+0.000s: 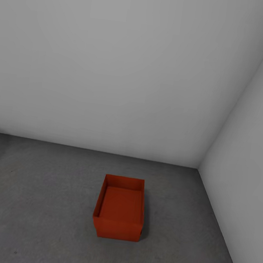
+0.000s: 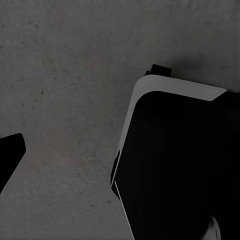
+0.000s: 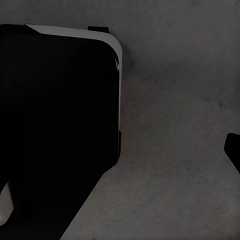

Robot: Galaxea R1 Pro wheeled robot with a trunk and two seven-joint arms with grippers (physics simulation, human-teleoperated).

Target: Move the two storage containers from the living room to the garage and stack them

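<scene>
— Nearest, what is it?
— Red bin (image 1: pixel 121 208) on grey garage floor (image 1: pixel 36 202), near the wall corner (image 1: pixel 199 166), likely as base for stacking.
— Grippers?
— Cannot tell; wrist views show dark robot base (image 2: pixel 180 165).

Ahead of me one orange-red storage container (image 1: pixel 121 208) sits on the grey concrete floor (image 1: pixel 36 202), open side up, its inside bare, so I could reach down into it from above. Open floor lies all round it: broad to my left, narrower to my right. A white wall (image 1: pixel 115 63) stands behind the container, a strip of floor between them. A second white wall (image 1: pixel 247 162) closes the right side, and the two meet in a corner beyond the container. Under my left wrist, my own dark base (image 2: pixel 175 165) covers part of the floor; under my right wrist it does too (image 3: pixel 55 130).
</scene>
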